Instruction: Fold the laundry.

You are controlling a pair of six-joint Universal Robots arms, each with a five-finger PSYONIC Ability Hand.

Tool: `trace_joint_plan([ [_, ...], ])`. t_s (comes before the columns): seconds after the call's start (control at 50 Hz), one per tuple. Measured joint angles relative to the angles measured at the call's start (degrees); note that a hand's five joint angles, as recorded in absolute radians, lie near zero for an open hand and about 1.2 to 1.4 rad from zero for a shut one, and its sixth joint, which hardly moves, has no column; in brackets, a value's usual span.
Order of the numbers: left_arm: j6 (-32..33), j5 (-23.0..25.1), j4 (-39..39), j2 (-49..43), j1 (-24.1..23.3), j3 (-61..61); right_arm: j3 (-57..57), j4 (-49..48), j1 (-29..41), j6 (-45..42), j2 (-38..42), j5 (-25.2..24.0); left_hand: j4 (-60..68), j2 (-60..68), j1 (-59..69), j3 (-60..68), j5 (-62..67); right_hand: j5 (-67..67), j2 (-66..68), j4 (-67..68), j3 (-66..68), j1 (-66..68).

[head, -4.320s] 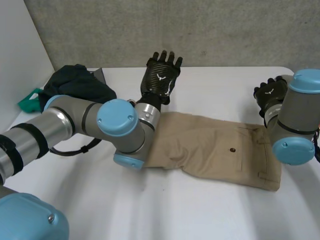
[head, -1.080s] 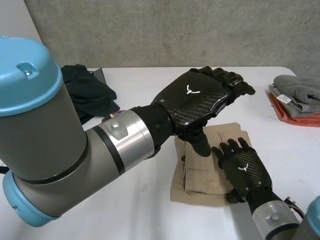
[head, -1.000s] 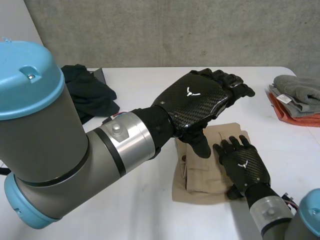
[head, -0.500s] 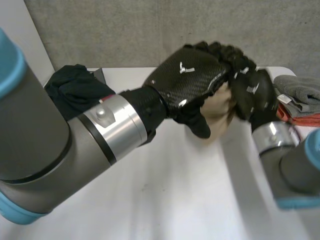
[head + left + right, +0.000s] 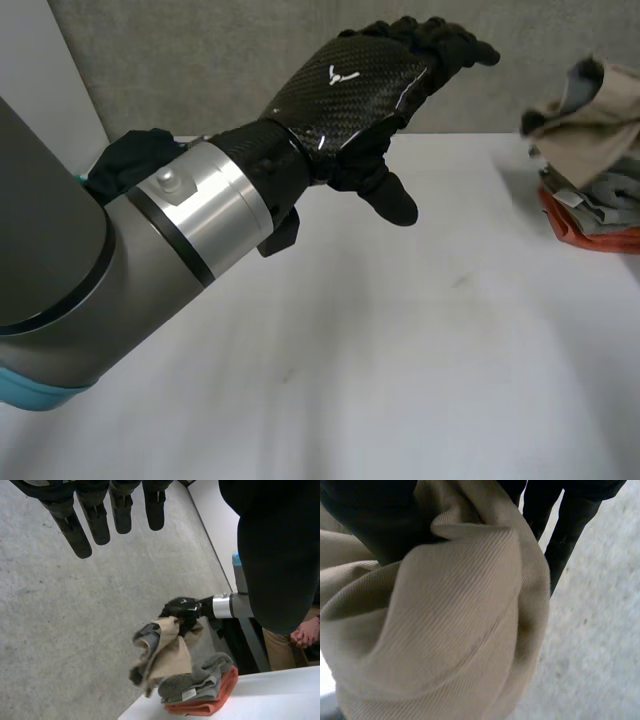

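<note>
The folded tan trousers (image 5: 592, 112) hang bunched in the air at the table's far right, just above a stack of folded laundry (image 5: 590, 215). In the left wrist view my right hand (image 5: 181, 611) is shut on the trousers (image 5: 167, 655) from above. In the right wrist view its fingers (image 5: 565, 530) and thumb curl round the tan cloth (image 5: 445, 630). My left hand (image 5: 360, 80) is raised over the middle of the table, open and holding nothing, with straight fingers (image 5: 100, 515).
The stack is a grey towel (image 5: 200, 677) on an orange cloth (image 5: 200, 705). A heap of dark clothes (image 5: 130, 160) lies at the far left of the white table (image 5: 350, 350). A person (image 5: 280, 555) sits beyond the table's right end.
My right hand closed on the folded trousers, lifted them off the table's middle and carried them right, over the stack. My left hand rose higher, still open.
</note>
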Motion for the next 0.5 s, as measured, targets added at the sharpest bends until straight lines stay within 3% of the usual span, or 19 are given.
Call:
trace_joint_plan([
  [0.2, 0.3, 0.0, 0.0, -2.5, 0.0, -0.3, -6.1, 1.7, -5.6, -7.4, 14.7, -5.9, 0.0, 0.0, 0.0, 0.0, 0.0, 2.4, 0.0, 0.1, 0.0, 0.0],
  [0.34, 0.3, -0.1, 0.0, -3.3, 0.0, -0.2, -3.7, 2.4, -6.5, -13.3, 14.6, -10.0, 0.0, 0.0, 0.0, 0.1, 0.0, 4.5, 0.0, 0.2, 0.5, 0.0],
  [0.5, 0.2, -0.2, 0.0, -3.5, 0.0, 0.2, -3.4, 1.6, -6.7, -12.4, 9.2, -7.1, 0.0, 0.1, 0.0, 0.1, 0.0, 4.5, 0.0, 0.2, 0.6, 0.0],
])
